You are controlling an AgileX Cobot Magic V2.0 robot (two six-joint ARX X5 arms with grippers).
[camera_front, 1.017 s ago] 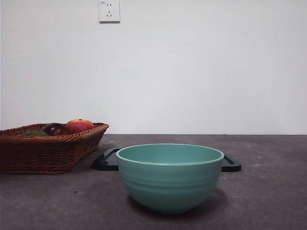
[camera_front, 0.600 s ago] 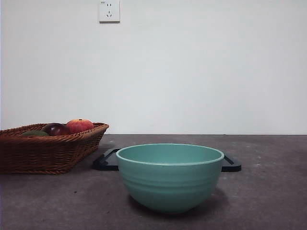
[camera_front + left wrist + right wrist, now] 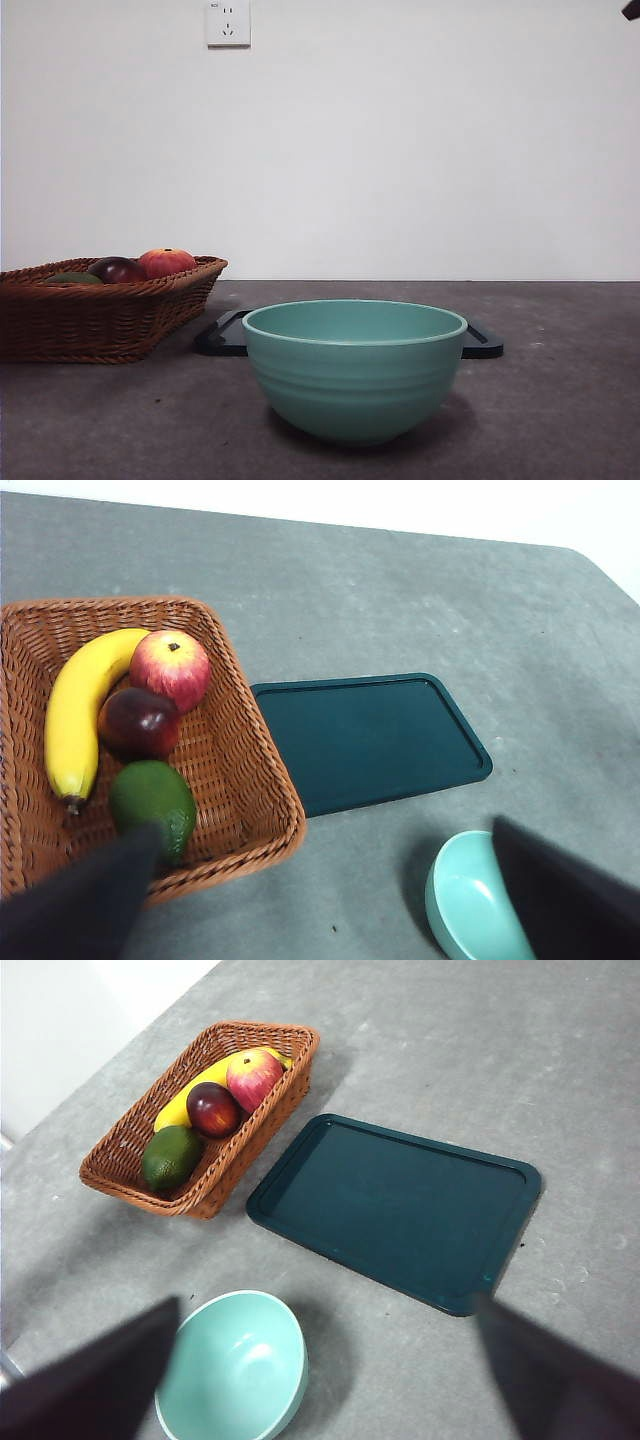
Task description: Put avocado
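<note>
One small thing has changed in the front view: a black tip (image 3: pixel 631 9) now shows at the top right corner, where half a second ago the wall was bare; I cannot tell from that view alone which arm it belongs to; everything standing on the tabletop (image 3: pixel 560 400) is as it was; I judge that an arm has begun to stir and the reach for the fruit is only starting.

The avocado (image 3: pixel 152 802) lies in the wicker basket (image 3: pixel 250 770), at its near end in the left wrist view, just beside the dark maroon fruit (image 3: pixel 138 722) and close to the stalk end of the banana (image 3: pixel 78 715); the red apple-like fruit (image 3: pixel 170 669) sits beyond them; nothing has hold of the avocado yet.

The left claw (image 3: pixel 330 900) hangs above the basket's corner, its jaws spread wide and empty; one jaw overlaps the avocado in that picture, which suggests this arm is the nearer to it; the right claw (image 3: pixel 330 1380) hangs high over the teal bowl (image 3: pixel 232 1365) and the dark green tray (image 3: pixel 395 1210), likewise wide apart and holding nothing.

The task names no destination; bowl and tray both stand free beside the basket; so all of the job is ahead.
</note>
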